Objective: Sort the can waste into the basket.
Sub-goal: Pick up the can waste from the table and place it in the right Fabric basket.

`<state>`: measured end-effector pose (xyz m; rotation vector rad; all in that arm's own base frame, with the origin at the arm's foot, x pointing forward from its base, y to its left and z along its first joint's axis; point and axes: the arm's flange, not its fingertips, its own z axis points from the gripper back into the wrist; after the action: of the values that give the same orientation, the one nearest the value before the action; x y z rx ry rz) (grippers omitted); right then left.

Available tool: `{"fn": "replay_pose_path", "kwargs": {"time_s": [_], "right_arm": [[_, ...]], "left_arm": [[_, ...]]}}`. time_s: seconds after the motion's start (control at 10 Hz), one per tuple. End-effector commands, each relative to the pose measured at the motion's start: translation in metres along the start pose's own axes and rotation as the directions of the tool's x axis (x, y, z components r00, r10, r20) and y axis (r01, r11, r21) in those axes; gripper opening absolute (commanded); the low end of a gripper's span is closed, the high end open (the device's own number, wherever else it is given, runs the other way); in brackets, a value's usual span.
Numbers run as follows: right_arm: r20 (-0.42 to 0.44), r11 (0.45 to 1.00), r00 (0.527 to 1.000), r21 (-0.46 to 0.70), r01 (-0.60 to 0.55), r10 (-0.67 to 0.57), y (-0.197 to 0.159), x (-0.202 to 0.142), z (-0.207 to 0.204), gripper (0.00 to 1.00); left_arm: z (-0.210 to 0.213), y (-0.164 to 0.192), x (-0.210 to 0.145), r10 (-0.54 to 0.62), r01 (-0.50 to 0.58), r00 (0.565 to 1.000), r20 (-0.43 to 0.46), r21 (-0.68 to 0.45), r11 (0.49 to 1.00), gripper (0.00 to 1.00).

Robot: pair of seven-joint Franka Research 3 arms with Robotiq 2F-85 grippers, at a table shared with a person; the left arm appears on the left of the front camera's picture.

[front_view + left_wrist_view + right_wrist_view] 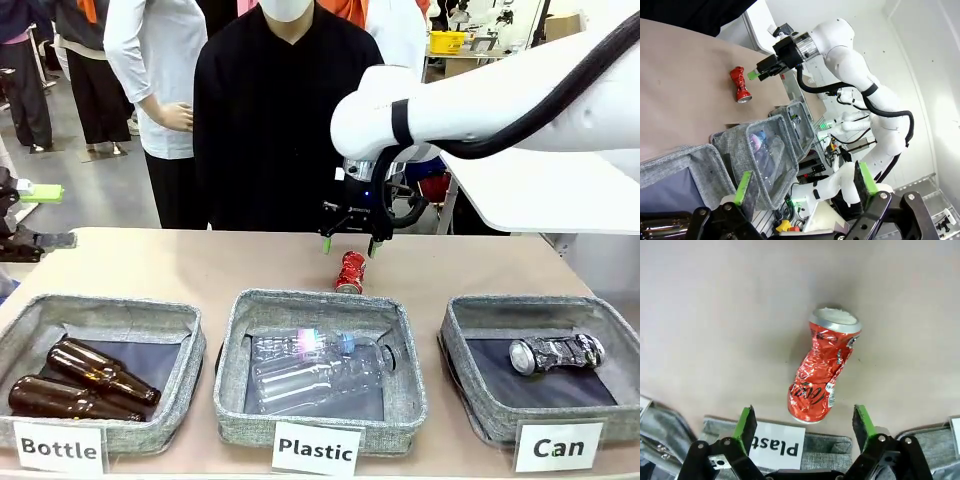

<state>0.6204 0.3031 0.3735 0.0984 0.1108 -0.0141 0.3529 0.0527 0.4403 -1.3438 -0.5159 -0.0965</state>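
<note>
Beige tabletop (715,315) lies under the right gripper (805,425), whose fingers are spread apart, hovering above the crushed red can (824,367) lying between them. Well off to its side, the patterned can (556,353) lies in the "Can" basket (470,385); the left gripper (805,187) is spread wide too

From my left wrist camera I see the left hand (805,187) with its green-padded fingers (744,186) spread wide and nothing between them. Past them lies the tan worktop (680,90), with the crushed red can (739,84) on its side. The right hand (765,68) hovers just beside that can, apart from it. Nearer me stand grey woven baskets; the middle basket (735,137) holds clear plastic bottles (767,152).
</note>
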Motion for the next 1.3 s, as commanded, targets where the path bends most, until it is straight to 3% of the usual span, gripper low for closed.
{"fn": "replay_pose_path", "kwargs": {"time_s": [0.0, 0.6, 1.1, 1.2], "right_arm": [[-0.003, 0.99, 0.998, -0.127, 0.067, -0.068, 0.005, -0.002, -0.008, 1.0], [0.137, 0.985, 0.987, -0.139, 0.104, -0.085, -0.013, -0.009, -0.068, 1.0], [0.122, 0.987, 0.991, -0.138, 0.079, -0.063, -0.014, -0.005, -0.07, 0.98], [0.117, 0.987, 0.991, -0.137, 0.084, -0.068, -0.014, -0.005, -0.07, 0.45]], "left_arm": [[0.003, -0.004, 0.0, 0.008, -0.008, 1.0, -0.007, -0.006, 1.0, 1.0], [0.003, -0.004, 0.0, 0.008, -0.008, 1.0, -0.007, -0.006, 1.0, 1.0], [0.003, -0.004, 0.0, 0.008, -0.008, 1.0, -0.007, -0.006, 1.0, 1.0], [0.003, -0.004, 0.0, 0.008, -0.008, 1.0, -0.007, -0.006, 1.0, 1.0]]}}
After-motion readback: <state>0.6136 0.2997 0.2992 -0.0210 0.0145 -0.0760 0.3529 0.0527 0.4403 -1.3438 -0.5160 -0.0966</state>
